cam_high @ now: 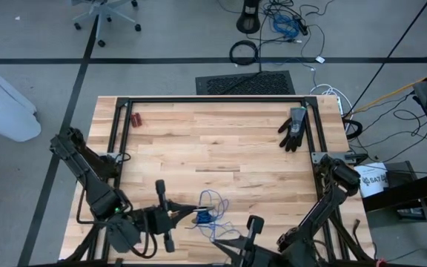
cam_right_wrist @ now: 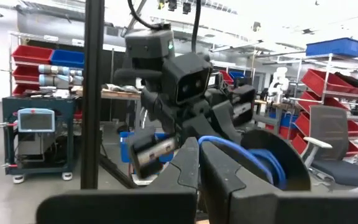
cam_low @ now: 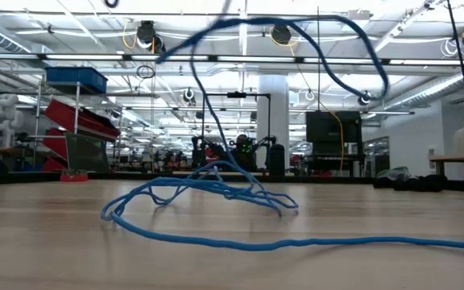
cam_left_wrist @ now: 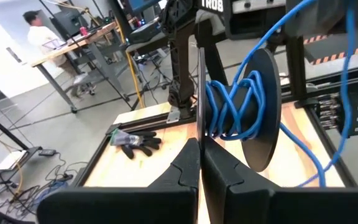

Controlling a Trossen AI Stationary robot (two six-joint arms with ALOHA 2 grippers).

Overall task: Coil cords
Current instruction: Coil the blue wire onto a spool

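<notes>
Near the table's front edge, the cords sprawl in loops.

Bright overhead lighting; near cable blurred, backlit.

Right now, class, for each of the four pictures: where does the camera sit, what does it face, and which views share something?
High view: overhead, looking straight down on the table, both arms and the blue cable.
Low view: at tabletop height, facing the room across the blue cable; no arm shows.
Left wrist view: on the left arm, past the shut left claw, at a black spool wound with cable.
Right wrist view: on the right arm, past the shut right claw, toward the left arm.
Shared: the black glove, in the high and left wrist views.
</notes>
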